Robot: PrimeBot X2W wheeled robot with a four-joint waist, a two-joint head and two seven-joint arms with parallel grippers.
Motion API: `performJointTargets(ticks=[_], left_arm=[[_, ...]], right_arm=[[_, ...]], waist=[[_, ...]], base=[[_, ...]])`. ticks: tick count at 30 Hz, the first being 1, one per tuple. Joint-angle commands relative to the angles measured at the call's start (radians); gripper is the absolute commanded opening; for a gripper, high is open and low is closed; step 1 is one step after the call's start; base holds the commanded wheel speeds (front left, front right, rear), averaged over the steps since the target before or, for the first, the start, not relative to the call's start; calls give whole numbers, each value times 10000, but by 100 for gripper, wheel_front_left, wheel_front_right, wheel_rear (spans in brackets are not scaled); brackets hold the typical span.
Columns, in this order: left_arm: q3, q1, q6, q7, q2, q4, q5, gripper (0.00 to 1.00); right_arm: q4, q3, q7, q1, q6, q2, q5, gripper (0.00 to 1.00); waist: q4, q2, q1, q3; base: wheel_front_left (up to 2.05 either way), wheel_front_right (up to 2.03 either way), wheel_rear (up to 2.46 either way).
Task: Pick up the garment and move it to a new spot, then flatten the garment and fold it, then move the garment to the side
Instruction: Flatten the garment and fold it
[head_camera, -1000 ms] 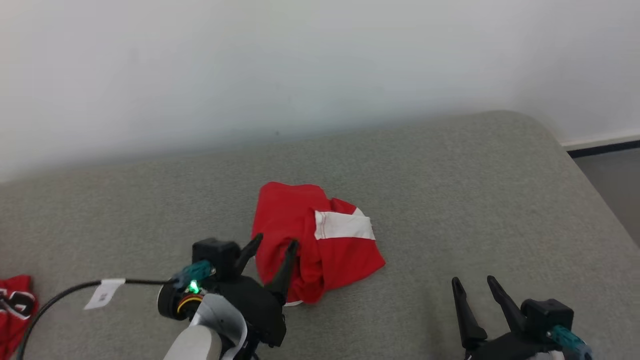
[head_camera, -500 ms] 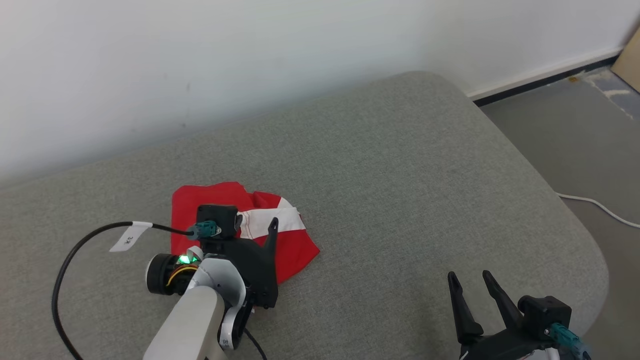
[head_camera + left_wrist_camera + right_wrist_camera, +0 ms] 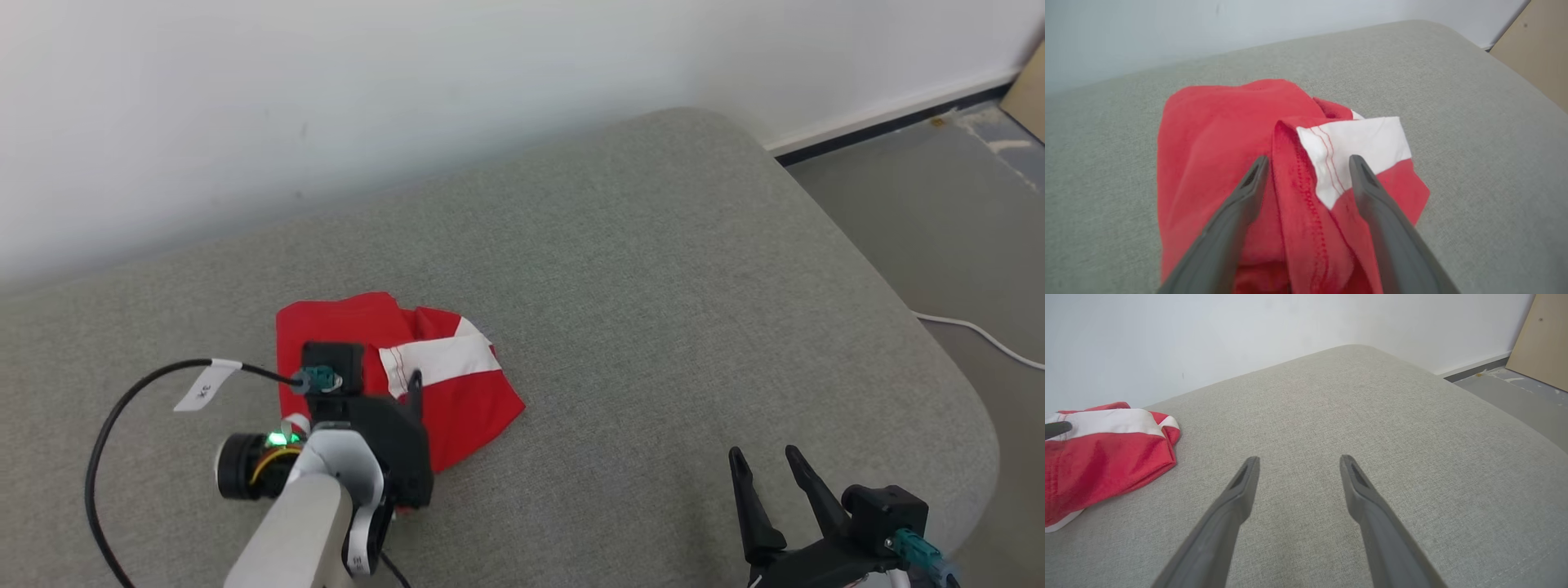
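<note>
I am holding my left gripper (image 3: 1306, 161) over the crumpled red-and-white garment (image 3: 1216, 134), fingers spread either side of a raised hem fold, with nothing pinched yet. The garment is lying bunched on the grey cushion (image 3: 669, 278), left of middle. My right gripper (image 3: 765, 454) is hanging spread and empty, well apart. I am judging every step — pickup, flattening, folding, moving aside — as left to do.

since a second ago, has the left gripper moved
Yes: the left gripper went down and to the right over the garment, from its left part to straddling the fold by the white stripe.
</note>
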Motion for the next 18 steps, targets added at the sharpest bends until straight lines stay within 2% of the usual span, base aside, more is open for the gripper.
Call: performJointTargets(ticks=[1,2,4,7,8,9,10,11,16,18], left_arm=[[-16,216,-124,126,21,-17,-172,100],[-81,231,-202,179,15,-61,-183,98],[-195,238,-345,216,1,-96,-234,69],[-371,135,-469,109,-58,-104,-251,59],[-431,62,-499,68,-71,-96,-243,49],[-494,-10,-517,-8,-86,-82,-227,35],[-559,-70,-571,-61,-98,-73,-195,5],[-585,-121,-586,-167,-114,-76,-192,0],[-771,-629,-896,-852,-168,-297,-290,0],[-955,-1107,-1263,-1285,-217,-671,-497,0]], right_arm=[[-30,23,21,-104,-18,-4,-87,100],[-47,63,39,-103,-18,-1,-89,100],[-66,128,58,-108,-18,-2,-89,100],[-85,207,100,-137,-18,-4,-81,100],[-94,238,110,-150,-18,-2,-84,100],[-107,260,122,-149,-18,-2,-92,100],[-113,264,133,-132,-18,-2,-106,100],[-108,260,141,-119,-18,-4,-117,100],[-97,183,154,-50,-18,-2,-139,100],[-89,150,155,12,-18,-2,-118,100]], waist=[[100,-1,0,-93],[116,-1,0,-111],[134,-1,0,-135],[113,-1,0,-151],[92,-1,0,-157],[67,-1,0,-160],[45,-1,0,-161],[25,-1,0,-164],[6,-1,0,-223],[96,-1,0,-278]], base=[[0,0,0],[0,0,0],[0,0,0],[0,0,0],[0,0,0],[0,0,0],[0,0,0],[0,0,0],[0,0,0],[0,0,0]])
